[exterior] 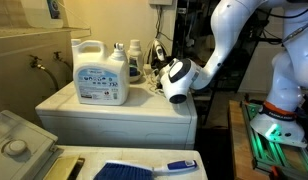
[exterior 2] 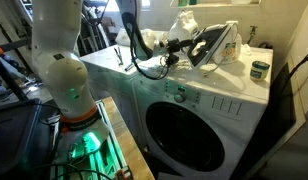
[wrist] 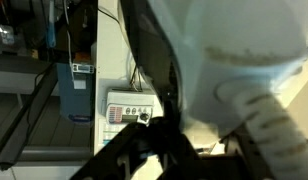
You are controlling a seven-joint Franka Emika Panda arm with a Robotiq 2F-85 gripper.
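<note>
The washing machine (exterior 2: 199,125) carries a detergent jug (exterior: 100,72) at its left. To the jug's right the iron (exterior 2: 216,45) sits tilted, its long axis pointing away from the arm. The gripper (exterior 2: 182,46) is pinched on the iron's near end, seemingly the handle.

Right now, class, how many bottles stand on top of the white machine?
3. A large blue-labelled jug at the front; a white-capped bottle just behind it; a white bottle beside that. More may be hidden behind the jug.
</note>
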